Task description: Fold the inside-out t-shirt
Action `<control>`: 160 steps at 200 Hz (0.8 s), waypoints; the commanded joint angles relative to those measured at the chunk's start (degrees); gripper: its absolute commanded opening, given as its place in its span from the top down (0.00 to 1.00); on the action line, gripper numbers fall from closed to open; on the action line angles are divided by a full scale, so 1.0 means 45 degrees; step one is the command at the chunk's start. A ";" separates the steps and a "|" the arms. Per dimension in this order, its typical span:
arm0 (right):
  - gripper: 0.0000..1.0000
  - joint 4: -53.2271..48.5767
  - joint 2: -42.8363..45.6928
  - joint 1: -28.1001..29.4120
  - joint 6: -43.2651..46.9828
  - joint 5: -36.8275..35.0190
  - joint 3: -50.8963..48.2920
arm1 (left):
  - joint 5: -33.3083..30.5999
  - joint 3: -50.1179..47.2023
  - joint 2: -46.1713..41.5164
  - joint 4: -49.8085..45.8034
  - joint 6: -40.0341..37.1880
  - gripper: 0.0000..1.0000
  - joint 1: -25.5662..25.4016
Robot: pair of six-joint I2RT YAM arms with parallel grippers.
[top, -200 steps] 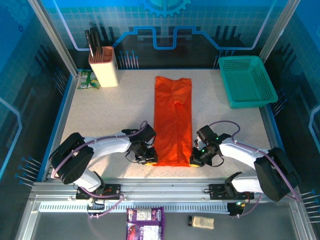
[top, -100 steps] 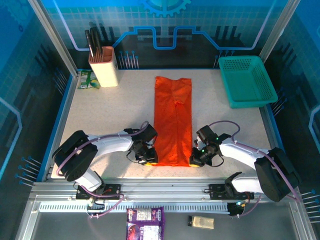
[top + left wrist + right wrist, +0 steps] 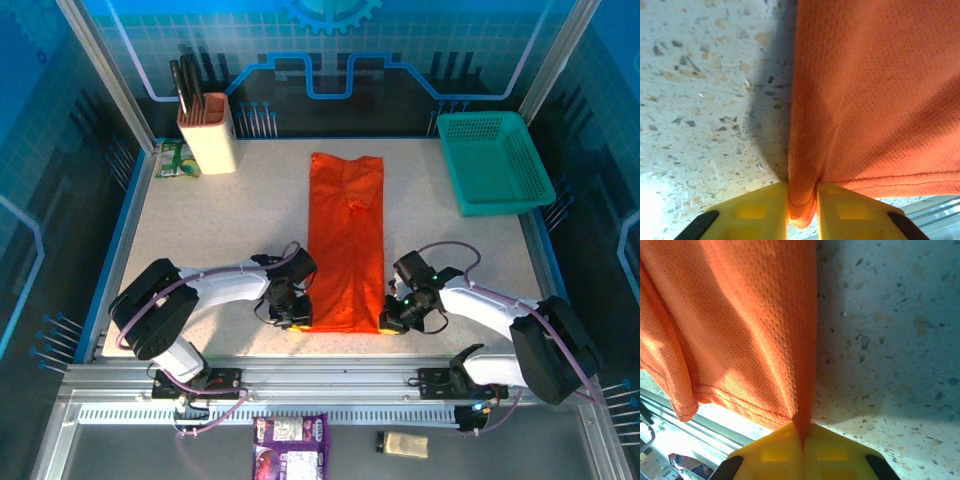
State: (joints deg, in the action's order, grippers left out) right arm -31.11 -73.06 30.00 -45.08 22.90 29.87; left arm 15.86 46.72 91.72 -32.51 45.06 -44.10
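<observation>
The inside-out t-shirt (image 3: 346, 240) lies as a long narrow orange strip down the middle of the table, folded lengthwise. My left gripper (image 3: 298, 319) is shut on its near left corner, and in the left wrist view the orange cloth (image 3: 865, 90) is pinched between the yellow fingers (image 3: 760, 210). My right gripper (image 3: 390, 321) is shut on the near right corner. The right wrist view has the cloth (image 3: 740, 325) running into the closed yellow fingers (image 3: 830, 452), hem stitching visible beside them.
A teal mesh basket (image 3: 494, 161) stands at the back right. A beige knife block (image 3: 207, 130) with dark handles and a green packet (image 3: 177, 159) sit at the back left. The table's near edge and metal rail (image 3: 340, 385) lie just in front of both grippers.
The left arm has shifted slightly toward the shirt, its gripper still on the corner. The right arm and the shirt look unchanged.
</observation>
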 commanded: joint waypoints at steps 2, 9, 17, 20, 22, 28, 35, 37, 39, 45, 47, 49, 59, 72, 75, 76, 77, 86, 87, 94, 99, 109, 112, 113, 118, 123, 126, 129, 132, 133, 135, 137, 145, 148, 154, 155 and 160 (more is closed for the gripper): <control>0.93 -0.0469 0.0144 0.0228 -0.0161 -0.0091 -0.0008 | 0.0021 0.0128 0.0281 -0.0139 -0.0033 0.84 -0.0157; 0.95 -0.0459 0.0141 0.0228 -0.0168 -0.0090 -0.0016 | 0.0022 0.0090 0.0216 -0.0137 -0.0048 0.87 -0.0149; 0.97 -0.0484 0.0192 0.0228 -0.0188 -0.0107 -0.0017 | 0.0028 0.0056 0.0094 -0.0138 -0.0052 0.92 -0.0156; 0.98 -0.0515 0.0191 0.0228 -0.0191 -0.0107 -0.0009 | 0.0021 0.0049 0.0028 -0.0138 -0.0052 0.94 -0.0144; 0.99 -0.0539 0.0207 0.0233 -0.0186 -0.0117 0.0010 | 0.0014 0.0048 -0.0007 -0.0138 -0.0076 0.95 -0.0152; 1.00 -0.0620 0.0289 0.0255 -0.0181 -0.0117 0.0019 | 0.0062 0.0022 -0.0165 -0.0124 -0.0067 0.97 -0.0147; 1.00 -0.0808 0.0452 0.0323 -0.0194 -0.0146 0.0061 | 0.0132 -0.0008 -0.0355 -0.0141 -0.0071 0.99 -0.0157; 1.00 -0.0871 0.0507 0.0340 -0.0187 -0.0166 0.0071 | 0.0173 -0.0015 -0.0425 -0.0139 -0.0062 0.99 -0.0146; 1.00 -0.0940 0.0565 0.0354 -0.0165 -0.0171 0.0079 | 0.0218 -0.0032 -0.0476 -0.0129 -0.0079 1.00 -0.0153; 1.00 -0.1181 0.0751 0.0415 -0.0159 -0.0184 0.0110 | 0.0361 -0.0080 -0.0668 -0.0142 -0.0067 1.00 -0.0143; 1.00 -0.1233 0.0811 0.0412 -0.0158 -0.0195 0.0113 | 0.0416 -0.0101 -0.0733 -0.0129 -0.0070 1.00 -0.0152; 1.00 -0.1358 0.0899 0.0425 -0.0163 -0.0202 0.0119 | 0.0484 -0.0117 -0.0793 -0.0131 -0.0081 1.00 -0.0154; 1.00 -0.1762 0.1214 0.0539 -0.0187 -0.0258 0.0126 | 0.0779 -0.0241 -0.1104 -0.0157 -0.0101 1.00 -0.0216; 1.00 -0.2397 0.1799 0.0768 -0.0318 -0.0283 0.0050 | 0.1136 -0.0330 -0.1500 -0.0363 -0.0178 1.00 -0.0386; 1.00 -0.2519 0.1933 0.0857 -0.0371 -0.0283 0.0029 | 0.1219 -0.0341 -0.1582 -0.0430 -0.0219 1.00 -0.0453; 1.00 -0.2558 0.1955 0.0894 -0.0382 -0.0273 0.0026 | 0.1250 -0.0352 -0.1607 -0.0470 -0.0233 1.00 -0.0464; 1.00 -0.2597 0.2015 0.0923 -0.0407 -0.0268 0.0024 | 0.1285 -0.0357 -0.1620 -0.0490 -0.0240 1.00 -0.0489; 1.00 -0.2846 0.2468 0.1225 -0.0628 -0.0165 -0.0100 | 0.1541 -0.0392 -0.1880 -0.0675 -0.0319 1.00 -0.0710; 1.00 -0.2878 0.2496 0.1254 -0.0657 -0.0156 -0.0117 | 0.1567 -0.0397 -0.1903 -0.0710 -0.0322 1.00 -0.0738; 1.00 -0.3083 0.2898 0.1550 -0.0882 -0.0099 -0.0218 | 0.1696 -0.0474 -0.2127 -0.0881 -0.0320 1.00 -0.0952; 1.00 -0.3229 0.3159 0.1794 -0.1065 -0.0074 -0.0286 | 0.1753 -0.0516 -0.2297 -0.1031 -0.0294 1.00 -0.1112; 1.00 -0.3548 0.3672 0.2262 -0.1440 -0.0042 -0.0436 | 0.1885 -0.0646 -0.2668 -0.1326 -0.0244 1.00 -0.1389; 1.00 -0.3632 0.3842 0.2384 -0.1527 -0.0014 -0.0464 | 0.1942 -0.0686 -0.2785 -0.1444 -0.0230 1.00 -0.1463; 1.00 -0.3662 0.3896 0.2449 -0.1575 -0.0021 -0.0475 | 0.1963 -0.0700 -0.2805 -0.1475 -0.0229 1.00 -0.1476; 1.00 -0.3830 0.4132 0.2694 -0.1780 0.0016 -0.0532 | 0.2024 -0.0757 -0.3034 -0.1664 -0.0199 1.00 -0.1633; 1.00 -0.4023 0.4368 0.2929 -0.1957 0.0046 -0.0561 | 0.2071 -0.0798 -0.3251 -0.1874 -0.0168 1.00 -0.1751; 1.00 -0.4141 0.4510 0.3063 -0.2077 0.0049 -0.0563 | 0.2139 -0.0810 -0.3388 -0.1974 -0.0169 1.00 -0.1816; 1.00 -0.4248 0.4603 0.3207 -0.2190 0.0049 -0.0578 | 0.2184 -0.0843 -0.3525 -0.2123 -0.0167 1.00 -0.1897; 1.00 -0.4364 0.4764 0.3362 -0.2307 0.0046 -0.0543 | 0.2221 -0.0850 -0.3642 -0.2279 -0.0169 1.00 -0.1961; 1.00 -0.4409 0.4806 0.3406 -0.2346 0.0038 -0.0533 | 0.2249 -0.0860 -0.3702 -0.2331 -0.0169 1.00 -0.1989; 1.00 -0.4491 0.4901 0.3469 -0.2424 0.0036 -0.0507 | 0.2285 -0.0868 -0.3805 -0.2449 -0.0179 1.00 -0.2035; 1.00 -0.4555 0.4983 0.3607 -0.2492 0.0046 -0.0471 | 0.2303 -0.0870 -0.3895 -0.2557 -0.0176 1.00 -0.2090; 1.00 -0.4830 0.5277 0.4014 -0.2780 0.0020 -0.0364 | 0.2446 -0.0846 -0.4229 -0.2950 -0.0207 1.00 -0.2220; 1.00 -0.4925 0.5392 0.4154 -0.2888 0.0026 -0.0316 | 0.2506 -0.0840 -0.4328 -0.3065 -0.0218 1.00 -0.2265; 1.00 -0.5087 0.5569 0.4397 -0.3074 0.0039 -0.0220 | 0.2659 -0.0812 -0.4573 -0.3314 -0.0226 1.00 -0.2361; 1.00 -0.5102 0.5599 0.4442 -0.3100 0.0054 -0.0196 | 0.2693 -0.0812 -0.4616 -0.3357 -0.0227 1.00 -0.2375; 1.00 -0.5264 0.5707 0.4643 -0.3205 0.0085 -0.0095 | 0.2808 -0.0780 -0.4783 -0.3495 -0.0199 1.00 -0.2452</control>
State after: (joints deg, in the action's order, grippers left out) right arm -48.01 -50.15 46.96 -54.17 22.24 28.18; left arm 24.16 43.66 74.24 -40.53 44.84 -53.63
